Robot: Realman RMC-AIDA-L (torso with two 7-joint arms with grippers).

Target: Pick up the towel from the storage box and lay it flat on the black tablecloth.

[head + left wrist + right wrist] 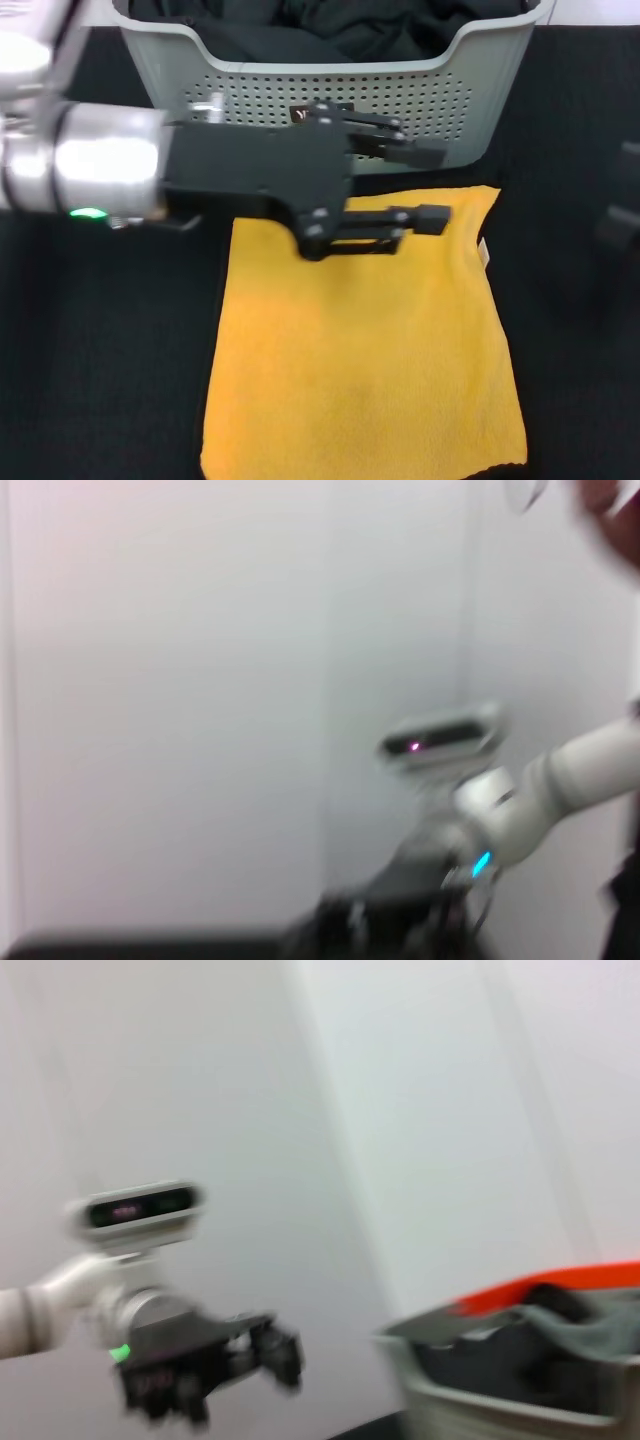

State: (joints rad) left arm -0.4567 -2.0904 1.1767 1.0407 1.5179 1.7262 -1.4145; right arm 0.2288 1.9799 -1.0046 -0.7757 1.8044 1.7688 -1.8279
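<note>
The towel (365, 350) lies spread, yellow-orange face up, on the black tablecloth (100, 380). From the cloth's centre it fills the middle and runs toward 6 o'clock, where its near edge meets the lower border of the head view. Its far edge sits just in front of the storage box (340, 95), which stands at 12 o'clock and holds dark garments (330, 25) and some grey and orange-red cloth (no yellow fabric shows inside it). A small tag (484, 254) sticks out at the towel's 3 o'clock edge.

The left gripper (430, 185) hangs above the towel's far edge, reaching in from 9 o'clock. Its jaws stand partly open and hold nothing; one finger crosses the front wall of the storage box, the other crosses the towel's far strip. Only a dark blurred shape of the right gripper (622, 215) shows at 3 o'clock, well apart from the towel; I cannot tell how its jaws stand.

Judged from this layout, the placement looks essentially done.

Hazards:
- The far left corner looks slightly pulled in. A low withdrawal could let the lower finger snag the pile and drag that edge into a fold.
- A swing toward 12 o'clock could knock the storage box.
- The near edge may overhang the table; this cannot be confirmed.
</note>
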